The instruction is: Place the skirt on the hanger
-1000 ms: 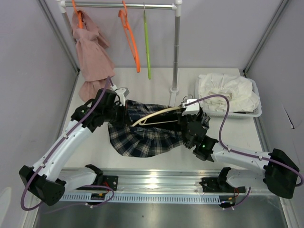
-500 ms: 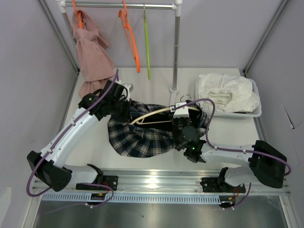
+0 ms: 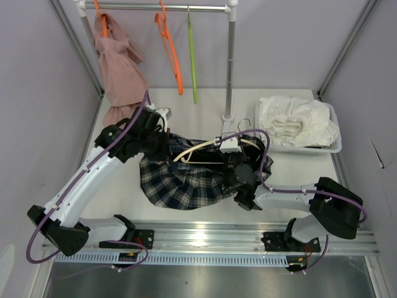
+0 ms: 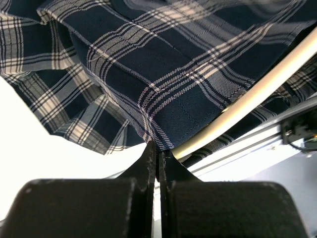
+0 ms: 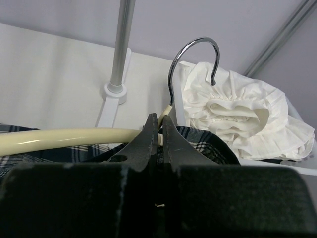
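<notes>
The hanger point(image 5: 59, 137) lies left-right across the skirt point(image 4: 173, 74), the right end effector point(image 5: 159, 126) pinching its neck and the left end effector point(image 4: 157, 151) pinching the skirt's left edge.

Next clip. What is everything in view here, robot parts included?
plaid skirt: 1, navy and white, bunched on the table centre
cream hanger: 1, cream with metal hook, lying across the skirt
clothes rail: 1, metal and white, at the back
pink garment: 1, pink, hung at the rail's left end
orange hangers: 2, orange, on the rail, one carrying the pink garment
green hanger: 1, green, on the rail
basket: 1, white, far right
white clothes: a heap, white, in the basket
table: 1, white
left hand: 1, black, shut on the skirt's edge
right hand: 1, black, shut at the hanger's neck
</notes>
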Robot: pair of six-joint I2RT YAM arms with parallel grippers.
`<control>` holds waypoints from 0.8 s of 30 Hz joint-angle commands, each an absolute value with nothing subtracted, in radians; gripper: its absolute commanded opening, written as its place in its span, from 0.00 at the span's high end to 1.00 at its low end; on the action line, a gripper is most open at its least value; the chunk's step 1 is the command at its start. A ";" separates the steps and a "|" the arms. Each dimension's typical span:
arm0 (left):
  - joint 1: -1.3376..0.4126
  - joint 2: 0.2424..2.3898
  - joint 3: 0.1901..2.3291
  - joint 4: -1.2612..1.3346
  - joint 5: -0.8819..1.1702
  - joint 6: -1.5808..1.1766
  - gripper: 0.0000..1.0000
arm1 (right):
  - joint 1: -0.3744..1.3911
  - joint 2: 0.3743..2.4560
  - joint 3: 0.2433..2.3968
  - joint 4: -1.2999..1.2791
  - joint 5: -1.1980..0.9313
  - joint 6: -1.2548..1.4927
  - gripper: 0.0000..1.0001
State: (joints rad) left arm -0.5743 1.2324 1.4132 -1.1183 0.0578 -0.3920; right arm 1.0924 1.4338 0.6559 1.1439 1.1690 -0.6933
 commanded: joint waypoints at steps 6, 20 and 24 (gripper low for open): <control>-0.574 1.181 1.335 -1.036 0.051 -0.462 1.00 | 1.117 1.336 0.719 0.872 1.149 -0.537 1.00; -0.580 1.221 1.189 -0.879 0.054 -0.457 1.00 | 1.131 1.101 0.663 0.431 1.000 -0.084 1.00; -0.584 1.215 1.175 -0.870 0.041 -0.456 1.00 | 1.126 1.097 0.667 0.367 0.965 -0.005 0.88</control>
